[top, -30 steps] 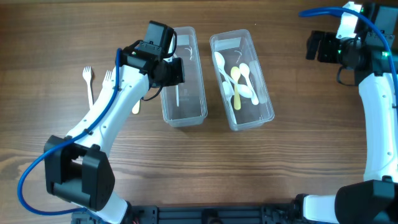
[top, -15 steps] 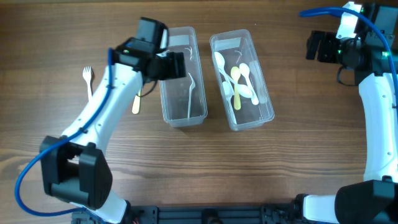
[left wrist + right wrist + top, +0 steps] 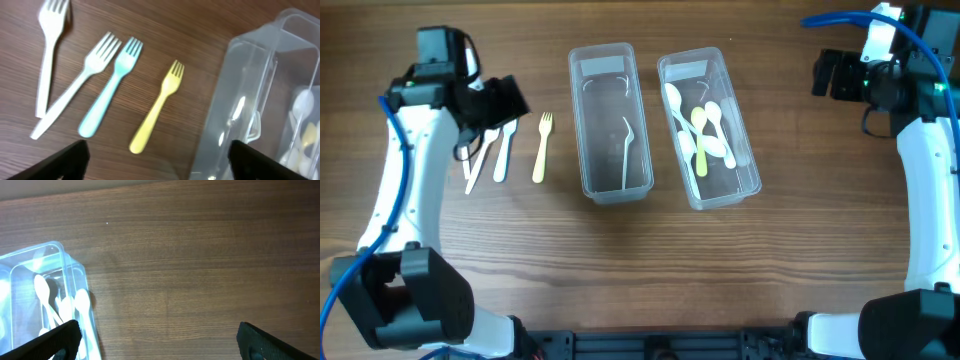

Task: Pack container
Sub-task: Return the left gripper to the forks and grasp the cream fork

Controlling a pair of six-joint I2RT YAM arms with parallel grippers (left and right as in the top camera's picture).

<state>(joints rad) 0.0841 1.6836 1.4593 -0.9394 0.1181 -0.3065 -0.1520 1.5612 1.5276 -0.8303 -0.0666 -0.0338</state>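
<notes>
Counting first: you have four forks loose on the counter [image 3: 620,270]: an outer white fork [image 3: 48,55], a slanted white fork [image 3: 75,95] with its handle end close to the first's, one blue fork [image 3: 106,95] and one yellow fork [image 3: 156,107]. Two clear containers stand side by side. The left container [image 3: 600,120] holds one packed white fork [image 3: 628,150]; the right container [image 3: 725,185] holds overlapping spoons [image 3: 700,130], at least four, white and yellow. Left jaws hang spread wide above the loose forks, gripping nothing. Right jaws, likewise spread, sit near the far right counter edge, well apart from both containers. Bare counter runs along the near side.
</notes>
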